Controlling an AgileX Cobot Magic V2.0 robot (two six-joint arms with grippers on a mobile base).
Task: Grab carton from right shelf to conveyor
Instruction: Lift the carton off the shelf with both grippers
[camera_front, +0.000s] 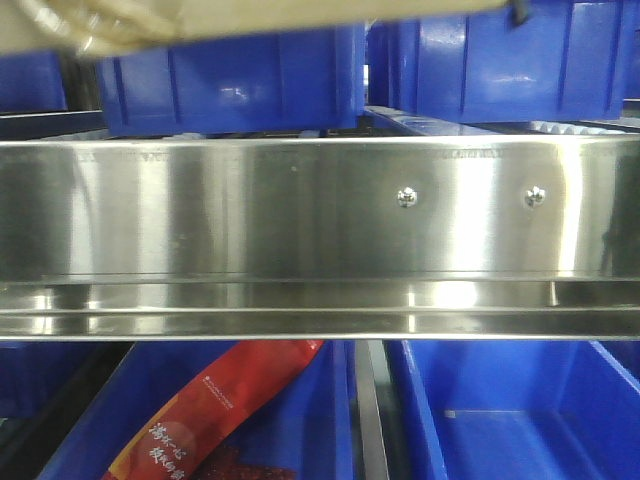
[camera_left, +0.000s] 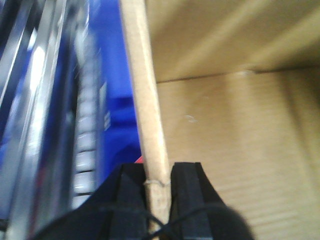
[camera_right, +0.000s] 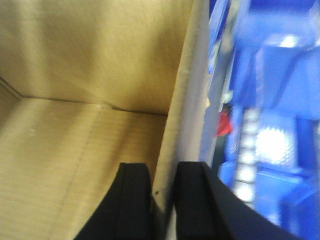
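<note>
The carton (camera_front: 300, 10) hangs at the very top of the front view, a tan strip running left to right across the upper left and centre of the frame, above the shelf (camera_front: 250, 210) and its two screw heads (camera_front: 407, 197). In the left wrist view, the left fingers (camera_left: 131, 192) are closed tight on one upright cardboard wall, one black pad on each side. The wall's edge climbs from the bottom centre towards the top of the frame, and the carton's (camera_left: 225, 140) bare inner faces spread to the right. The right fingers (camera_right: 134, 195) mirror that hold in the right wrist view, pinching the opposite wall, with the carton's (camera_right: 75, 125) interior filling the left of the frame. Blue bins (camera_front: 230, 80) stand behind the rail. A lower bin holds a red packet (camera_front: 220, 410) at bottom left.
</note>
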